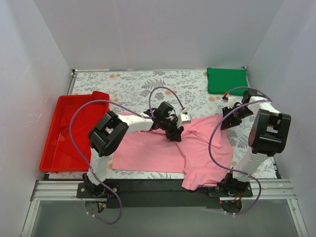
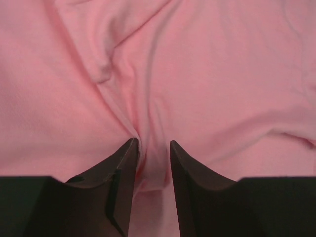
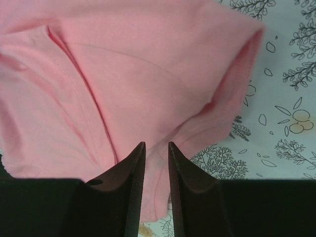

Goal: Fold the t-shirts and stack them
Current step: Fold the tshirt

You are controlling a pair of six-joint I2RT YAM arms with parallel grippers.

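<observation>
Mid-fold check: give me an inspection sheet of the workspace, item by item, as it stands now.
Surface: floral table cover, lying flat.
Job's things: pink t-shirt spread mid-table, wrinkled, one part hanging over the near edge; green t-shirt folded at the far right corner.
Clutter: red tray at the left edge.
Grippers: left tool part open at a pleat in the pink t-shirt's middle; right tool part open at its edge beside a sleeve.
Cables: purple cables loop off both arms, one over the red tray, one over the pink t-shirt.
Surroundings: white walls on three sides.
</observation>
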